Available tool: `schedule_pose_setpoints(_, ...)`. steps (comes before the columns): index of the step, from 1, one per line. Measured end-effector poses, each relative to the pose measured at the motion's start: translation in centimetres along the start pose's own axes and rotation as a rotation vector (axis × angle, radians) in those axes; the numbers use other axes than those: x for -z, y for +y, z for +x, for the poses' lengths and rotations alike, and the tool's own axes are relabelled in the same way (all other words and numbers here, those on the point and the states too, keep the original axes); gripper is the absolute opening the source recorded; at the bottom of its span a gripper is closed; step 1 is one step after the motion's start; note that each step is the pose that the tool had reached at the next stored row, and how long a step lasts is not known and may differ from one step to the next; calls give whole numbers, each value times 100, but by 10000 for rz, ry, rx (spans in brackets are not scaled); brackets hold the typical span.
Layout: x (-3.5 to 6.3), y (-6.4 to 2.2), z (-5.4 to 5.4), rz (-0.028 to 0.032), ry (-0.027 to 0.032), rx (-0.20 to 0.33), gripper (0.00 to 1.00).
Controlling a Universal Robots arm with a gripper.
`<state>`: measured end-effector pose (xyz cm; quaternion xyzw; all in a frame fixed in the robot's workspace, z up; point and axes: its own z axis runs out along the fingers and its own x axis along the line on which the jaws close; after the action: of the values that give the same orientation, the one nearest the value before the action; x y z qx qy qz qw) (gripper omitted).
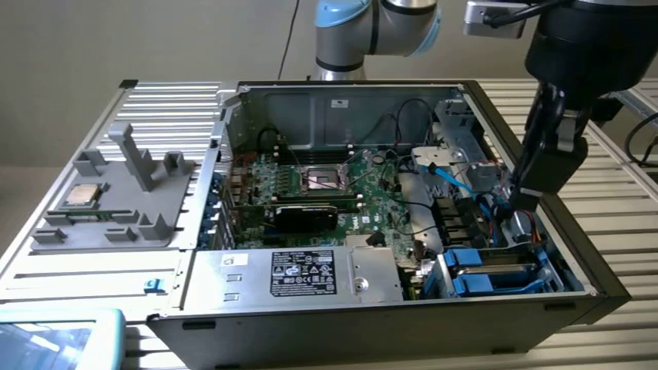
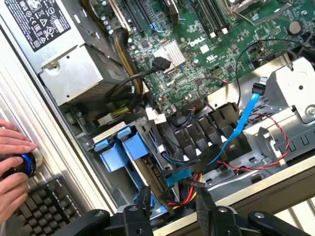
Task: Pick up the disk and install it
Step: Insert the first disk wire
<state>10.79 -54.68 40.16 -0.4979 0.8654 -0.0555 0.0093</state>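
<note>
The disk lies flat in the drive bay at the front corner of the open computer case, on the exterior view's right. Its bright blue carrier frames a strip of silver-grey metal. In the wrist view the disk's blue carrier sits beside red, yellow and black cables. My gripper hangs just above the case's side wall, a little behind the bay and apart from the disk. The gripper is open. Cables and part of the case show between its two black fingers.
The case holds a green motherboard, a silver power supply box with a black label, and a blue data cable. A grey tray with a small CPU chip lies beside it. A pale blue flat object lies at the front corner. A person's hand rests on a knob by a keyboard.
</note>
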Motion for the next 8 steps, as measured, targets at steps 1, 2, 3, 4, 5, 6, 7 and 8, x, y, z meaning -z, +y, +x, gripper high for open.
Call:
schedule_pose_setpoints(1,-2,-4,8,-41,-71,-7,50)
schedule_pose_setpoints(2,-1,-5,10,-46,-79,-8,50)
schedule_pose_setpoints(3,-1,-5,10,-47,-81,-8,50)
schedule_pose_setpoints(4,-1,-5,10,-48,-81,-8,50)
schedule_pose_setpoints(5,-1,-5,10,-49,-82,-8,50)
schedule_pose_setpoints(6,-1,-5,10,-49,-84,-8,50)
schedule_pose_setpoints(7,-1,-5,10,-49,-84,-8,50)
schedule_pose_setpoints(8,-1,-5,10,-49,-84,-8,50)
